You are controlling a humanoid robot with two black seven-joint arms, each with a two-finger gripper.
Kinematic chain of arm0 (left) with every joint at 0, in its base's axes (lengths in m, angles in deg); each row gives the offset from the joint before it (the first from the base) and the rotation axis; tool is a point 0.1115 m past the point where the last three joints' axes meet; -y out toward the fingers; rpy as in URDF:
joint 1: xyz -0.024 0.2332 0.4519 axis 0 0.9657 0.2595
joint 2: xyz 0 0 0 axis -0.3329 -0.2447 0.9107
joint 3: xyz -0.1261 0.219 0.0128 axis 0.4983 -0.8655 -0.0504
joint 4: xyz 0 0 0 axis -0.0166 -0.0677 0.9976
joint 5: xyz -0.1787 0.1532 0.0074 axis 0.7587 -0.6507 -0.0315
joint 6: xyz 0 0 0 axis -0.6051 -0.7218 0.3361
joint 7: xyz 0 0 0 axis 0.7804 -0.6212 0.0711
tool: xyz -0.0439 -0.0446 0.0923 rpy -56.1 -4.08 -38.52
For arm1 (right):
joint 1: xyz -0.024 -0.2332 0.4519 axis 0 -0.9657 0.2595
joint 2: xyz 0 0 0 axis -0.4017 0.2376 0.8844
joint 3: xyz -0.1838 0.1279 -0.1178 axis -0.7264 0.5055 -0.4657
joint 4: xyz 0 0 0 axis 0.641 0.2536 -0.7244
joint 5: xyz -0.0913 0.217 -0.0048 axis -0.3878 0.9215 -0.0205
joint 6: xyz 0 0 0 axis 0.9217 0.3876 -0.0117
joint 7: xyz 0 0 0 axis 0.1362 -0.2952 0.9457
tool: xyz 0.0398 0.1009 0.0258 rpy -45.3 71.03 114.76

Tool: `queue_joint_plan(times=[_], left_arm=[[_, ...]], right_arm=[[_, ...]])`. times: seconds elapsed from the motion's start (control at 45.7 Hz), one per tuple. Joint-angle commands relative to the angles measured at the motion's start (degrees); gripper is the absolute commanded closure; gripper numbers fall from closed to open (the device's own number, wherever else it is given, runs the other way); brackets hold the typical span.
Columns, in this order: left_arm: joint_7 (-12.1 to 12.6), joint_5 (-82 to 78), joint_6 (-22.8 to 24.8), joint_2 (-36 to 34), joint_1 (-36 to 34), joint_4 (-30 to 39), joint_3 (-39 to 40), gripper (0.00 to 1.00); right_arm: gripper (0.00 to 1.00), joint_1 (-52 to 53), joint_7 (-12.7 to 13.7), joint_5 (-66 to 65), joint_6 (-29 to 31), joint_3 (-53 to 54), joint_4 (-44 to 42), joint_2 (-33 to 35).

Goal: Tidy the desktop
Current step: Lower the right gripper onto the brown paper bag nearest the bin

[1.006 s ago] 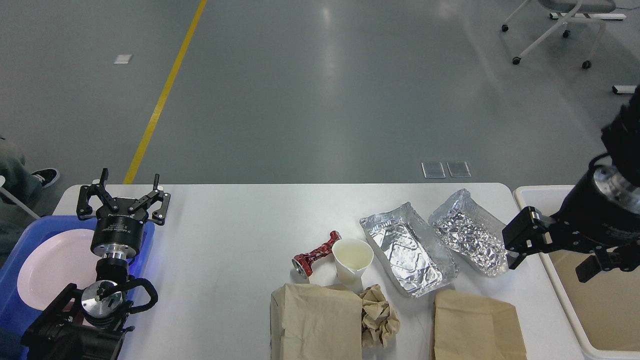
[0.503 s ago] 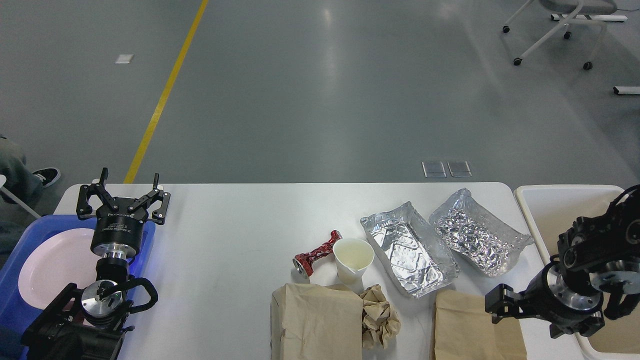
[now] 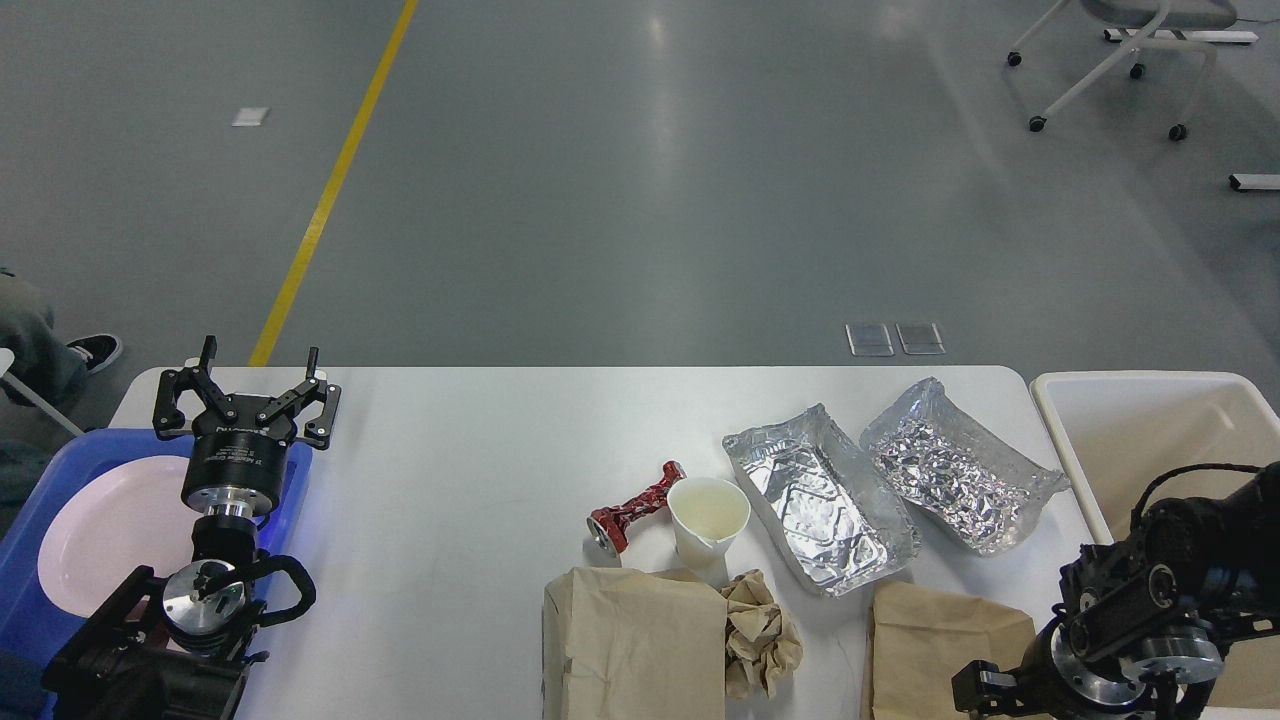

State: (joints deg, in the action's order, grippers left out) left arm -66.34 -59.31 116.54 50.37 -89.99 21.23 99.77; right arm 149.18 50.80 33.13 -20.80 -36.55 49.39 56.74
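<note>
The right gripper [image 3: 985,688] has swung down and toward the near edge: a second ago it hung level with the crumpled foil tray [image 3: 955,478], beside the beige bin [image 3: 1140,390]; now it sits low at the bottom of the view, just over the near corner of the right-hand paper bag [image 3: 945,650]. I read that as a move from the bin back to the clutter, with this bag the likely next pick. Its fingers are dark and partly cut off by the frame, so I cannot tell whether they are parted or closed, or whether they touch the bag.

The left gripper [image 3: 246,385] has not moved; its fingers are spread wide with nothing between them, above the far edge of the blue tray [image 3: 60,460] and its white plate [image 3: 110,520].

The desktop [image 3: 450,470] stretches between the two grippers and is far from tidy. Left of the right gripper lie a crumpled paper wad [image 3: 760,630] and a second paper bag [image 3: 630,640], the latter cut off below; beyond it are a paper cup [image 3: 706,520], a crushed red can [image 3: 632,508] and the flatter foil tray [image 3: 815,500].
</note>
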Motion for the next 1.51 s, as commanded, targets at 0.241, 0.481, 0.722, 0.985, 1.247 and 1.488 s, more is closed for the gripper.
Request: queue_joint_plan(times=[0.241, 0.481, 0.722, 0.985, 1.247, 1.488], left_arm=[[0.0, 0.0, 0.0, 0.0, 0.0, 0.0, -0.1, 0.04], [0.0, 0.0, 0.0, 0.0, 0.0, 0.0, 0.0, 0.04], [0.0, 0.0, 0.0, 0.0, 0.0, 0.0, -0.1, 0.04], [0.0, 0.0, 0.0, 0.0, 0.0, 0.0, 0.0, 0.04], [0.0, 0.0, 0.0, 0.0, 0.0, 0.0, 0.0, 0.04], [0.0, 0.0, 0.0, 0.0, 0.0, 0.0, 0.0, 0.04]], right_arm=[[0.91, -2.1, -0.1, 7.7, -0.9, 0.0, -0.8, -0.1], [1.0, -2.9, -0.1, 11.8, -2.9, 0.1, -0.8, -1.2], [1.0, -3.4, 0.0, 12.3, -5.9, 0.7, -0.8, -1.7], [1.0, -2.6, -0.1, 12.3, -4.8, 1.2, -0.8, -1.0], [1.0, 7.6, -1.1, 12.1, 11.8, 0.5, 1.6, 6.4], [1.0, 24.1, -2.7, 12.1, 23.6, -3.2, 6.7, 9.3]])
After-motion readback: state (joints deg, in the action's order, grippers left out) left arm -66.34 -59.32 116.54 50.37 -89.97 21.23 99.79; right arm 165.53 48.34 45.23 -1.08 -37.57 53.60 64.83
